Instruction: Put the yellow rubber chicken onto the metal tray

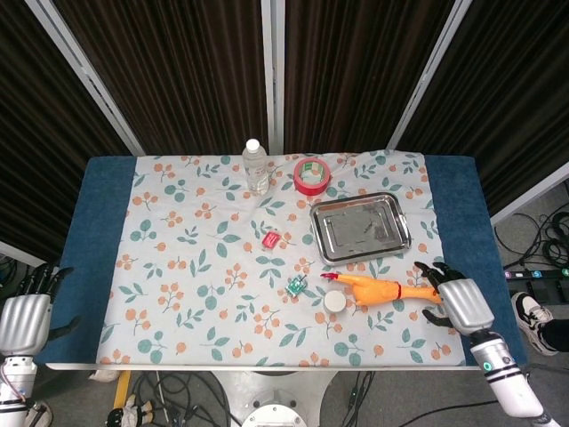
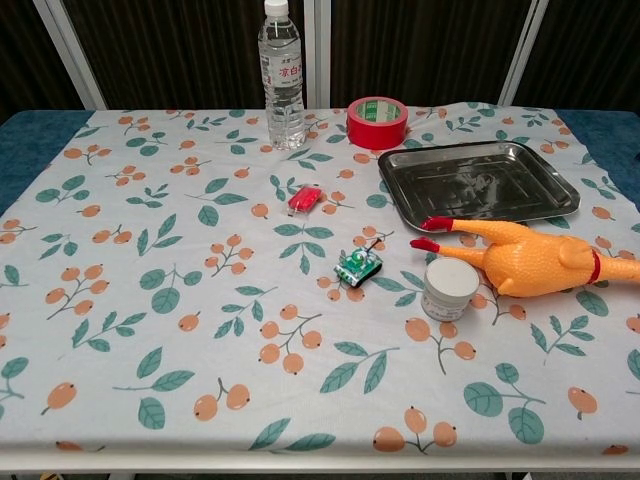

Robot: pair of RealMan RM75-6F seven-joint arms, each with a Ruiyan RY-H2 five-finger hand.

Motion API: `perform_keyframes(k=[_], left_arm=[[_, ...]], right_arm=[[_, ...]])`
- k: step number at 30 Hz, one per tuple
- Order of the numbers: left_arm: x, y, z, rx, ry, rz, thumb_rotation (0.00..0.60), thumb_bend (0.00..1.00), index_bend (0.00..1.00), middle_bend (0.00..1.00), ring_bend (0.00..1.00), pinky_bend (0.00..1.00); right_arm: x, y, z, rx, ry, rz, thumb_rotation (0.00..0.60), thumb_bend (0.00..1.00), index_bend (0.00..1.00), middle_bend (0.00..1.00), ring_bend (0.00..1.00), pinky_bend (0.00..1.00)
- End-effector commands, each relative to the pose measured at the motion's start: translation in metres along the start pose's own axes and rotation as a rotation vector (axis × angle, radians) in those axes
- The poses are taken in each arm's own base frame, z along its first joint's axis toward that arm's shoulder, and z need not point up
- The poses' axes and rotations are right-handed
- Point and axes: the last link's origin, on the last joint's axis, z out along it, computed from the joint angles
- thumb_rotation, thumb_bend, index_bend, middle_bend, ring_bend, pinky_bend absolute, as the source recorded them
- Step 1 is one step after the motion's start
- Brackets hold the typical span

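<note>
The yellow rubber chicken [image 1: 380, 289] lies on its side at the table's front right, red feet toward the middle; the chest view shows its body [image 2: 530, 260] too. Just behind it sits the metal tray [image 1: 360, 228], shallow and with nothing in it, whose rim [image 2: 480, 150] also appears in the chest view. My right hand [image 1: 460, 301] hovers over the table's right edge, beside the chicken's head, fingers spread and holding nothing. My left hand [image 1: 22, 311] hangs off the table's front left corner, fingers apart, holding nothing. Neither hand shows in the chest view.
A small white jar [image 1: 334, 302] stands touching the chicken's legs. A green toy [image 1: 295, 286] and a red toy [image 1: 271, 238] lie mid-table. A water bottle [image 1: 255, 166] and a red tape roll [image 1: 311, 175] stand at the back.
</note>
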Motion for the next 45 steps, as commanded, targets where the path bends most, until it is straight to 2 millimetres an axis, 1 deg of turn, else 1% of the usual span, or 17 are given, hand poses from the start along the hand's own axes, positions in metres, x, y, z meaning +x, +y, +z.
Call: perform_keyframes(k=[1, 5, 10, 17, 19, 21, 24, 26, 29, 32, 36, 37, 39, 40, 43, 45], left_arm=[[0.000, -0.002, -0.001, 0.006, -0.002, -0.001, 0.600, 0.17, 0.25, 0.17, 0.12, 0.20], [0.000, -0.003, -0.002, 0.011, -0.007, -0.004, 0.600, 0.17, 0.25, 0.17, 0.12, 0.20], [0.000, -0.004, -0.002, 0.015, -0.010, -0.007, 0.600, 0.17, 0.25, 0.17, 0.12, 0.20], [0.000, -0.005, -0.002, 0.021, -0.018, -0.005, 0.600, 0.17, 0.25, 0.17, 0.12, 0.20], [-0.001, -0.005, -0.002, 0.021, -0.017, -0.006, 0.600, 0.17, 0.25, 0.17, 0.12, 0.20], [0.000, -0.004, -0.001, 0.018, -0.015, -0.006, 0.600, 0.17, 0.25, 0.17, 0.12, 0.20], [0.001, -0.002, 0.003, -0.003, -0.012, -0.007, 0.600, 0.17, 0.25, 0.17, 0.12, 0.20], [0.004, 0.002, 0.006, -0.028, -0.007, -0.010, 0.600, 0.17, 0.25, 0.17, 0.12, 0.20], [0.011, 0.010, 0.014, -0.092, -0.001, -0.037, 0.600, 0.17, 0.25, 0.17, 0.12, 0.20], [0.019, 0.022, 0.024, -0.171, -0.007, -0.079, 0.600, 0.17, 0.25, 0.18, 0.12, 0.20], [0.030, 0.045, 0.040, -0.292, -0.006, -0.163, 0.600, 0.16, 0.25, 0.18, 0.12, 0.20], [0.034, 0.052, 0.044, -0.324, -0.009, -0.197, 0.600, 0.16, 0.25, 0.18, 0.12, 0.20], [0.038, 0.065, 0.051, -0.373, -0.010, -0.248, 0.600, 0.16, 0.25, 0.18, 0.12, 0.20], [0.040, 0.073, 0.056, -0.401, -0.013, -0.282, 0.600, 0.16, 0.25, 0.18, 0.12, 0.21], [0.043, 0.094, 0.069, -0.461, -0.027, -0.344, 0.600, 0.15, 0.25, 0.18, 0.12, 0.22], [0.044, 0.105, 0.076, -0.492, -0.031, -0.359, 0.600, 0.15, 0.25, 0.18, 0.12, 0.22]], right_arm=[[-0.019, -0.003, 0.023, 0.000, -0.037, -0.053, 0.600, 0.14, 0.21, 0.32, 0.19, 0.35], [-0.031, 0.001, 0.034, -0.018, -0.059, -0.062, 0.600, 0.14, 0.24, 0.32, 0.19, 0.36], [-0.038, 0.006, 0.044, -0.033, -0.073, -0.072, 0.600, 0.16, 0.27, 0.33, 0.21, 0.37], [-0.048, 0.007, 0.051, -0.016, -0.117, -0.102, 0.600, 0.21, 0.34, 0.37, 0.26, 0.41], [-0.049, 0.005, 0.052, -0.004, -0.115, -0.107, 0.600, 0.25, 0.37, 0.40, 0.28, 0.44], [-0.050, 0.003, 0.054, 0.008, -0.115, -0.108, 0.600, 0.33, 0.41, 0.44, 0.34, 0.50], [-0.047, -0.002, 0.057, 0.043, -0.120, -0.122, 0.600, 0.47, 0.52, 0.54, 0.45, 0.64], [-0.042, -0.005, 0.058, 0.071, -0.119, -0.131, 0.600, 0.56, 0.58, 0.58, 0.50, 0.70], [-0.025, -0.013, 0.061, 0.126, -0.123, -0.137, 0.600, 0.64, 0.71, 0.67, 0.63, 0.83], [0.001, -0.022, 0.066, 0.187, -0.123, -0.164, 0.600, 0.66, 0.80, 0.72, 0.69, 0.91], [0.044, -0.040, 0.075, 0.263, -0.156, -0.188, 0.600, 0.66, 0.84, 0.75, 0.71, 0.93], [0.057, -0.047, 0.078, 0.284, -0.169, -0.192, 0.600, 0.66, 0.84, 0.75, 0.71, 0.93], [0.075, -0.058, 0.083, 0.307, -0.196, -0.193, 0.600, 0.66, 0.85, 0.75, 0.71, 0.93], [0.087, -0.067, 0.087, 0.323, -0.206, -0.195, 0.600, 0.66, 0.85, 0.75, 0.71, 0.93], [0.113, -0.089, 0.097, 0.358, -0.223, -0.196, 0.600, 0.66, 0.85, 0.75, 0.71, 0.93], [0.127, -0.101, 0.104, 0.365, -0.238, -0.180, 0.600, 0.66, 0.85, 0.75, 0.71, 0.94]])
